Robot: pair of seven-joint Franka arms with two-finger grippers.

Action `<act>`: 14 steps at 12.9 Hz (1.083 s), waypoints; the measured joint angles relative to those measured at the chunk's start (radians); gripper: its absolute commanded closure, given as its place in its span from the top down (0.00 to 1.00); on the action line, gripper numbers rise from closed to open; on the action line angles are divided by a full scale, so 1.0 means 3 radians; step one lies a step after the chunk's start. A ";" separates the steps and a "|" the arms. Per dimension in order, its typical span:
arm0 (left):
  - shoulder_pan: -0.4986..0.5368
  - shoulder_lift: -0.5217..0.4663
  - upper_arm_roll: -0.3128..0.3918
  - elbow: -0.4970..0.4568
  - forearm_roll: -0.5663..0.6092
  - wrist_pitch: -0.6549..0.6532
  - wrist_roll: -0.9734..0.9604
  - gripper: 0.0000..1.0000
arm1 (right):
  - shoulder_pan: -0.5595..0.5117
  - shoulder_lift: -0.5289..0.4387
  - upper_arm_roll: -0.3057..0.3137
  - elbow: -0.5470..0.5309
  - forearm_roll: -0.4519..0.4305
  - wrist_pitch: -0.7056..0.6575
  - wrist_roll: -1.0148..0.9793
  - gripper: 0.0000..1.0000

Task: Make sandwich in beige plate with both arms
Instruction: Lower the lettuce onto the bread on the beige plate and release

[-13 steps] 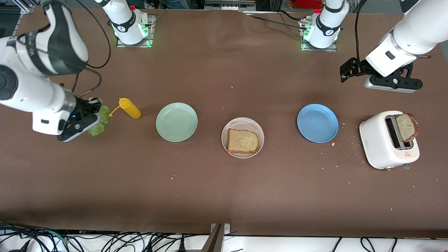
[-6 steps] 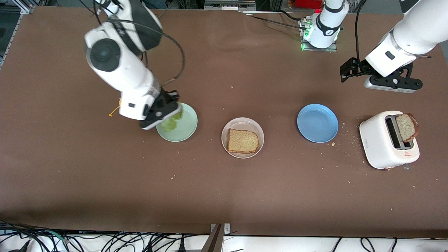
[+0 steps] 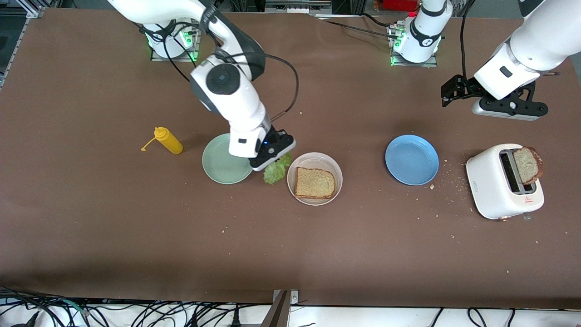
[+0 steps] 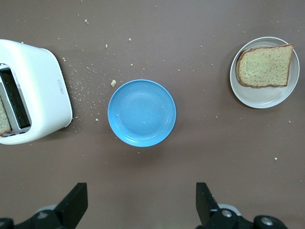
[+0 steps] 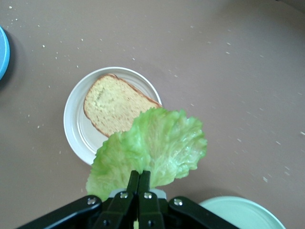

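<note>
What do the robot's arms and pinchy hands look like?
Both arms are glossy white with rounded joints, dark bands and black cables. The right gripper is black with thin fingers and a small blue light. The left gripper is black too, beside a grey bar.

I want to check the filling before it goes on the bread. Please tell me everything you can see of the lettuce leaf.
The lettuce leaf is one light green piece with a ruffled, wavy edge and fine veins; it looks thin and soft. The right claw is shut on its stem end, so it hangs in the air and fans outward. It is over the gap between the mint-green plate and the beige plate, reaching the beige plate's rim. Nothing but the claw visibly touches it. It is not yet on the bread slice.
</note>
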 measured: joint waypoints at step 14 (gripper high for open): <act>0.0003 0.0000 -0.0001 0.0000 0.0000 0.0000 0.0000 1.00 | 0.0876 0.0690 -0.0677 0.0614 -0.0504 0.0479 0.0984 0.00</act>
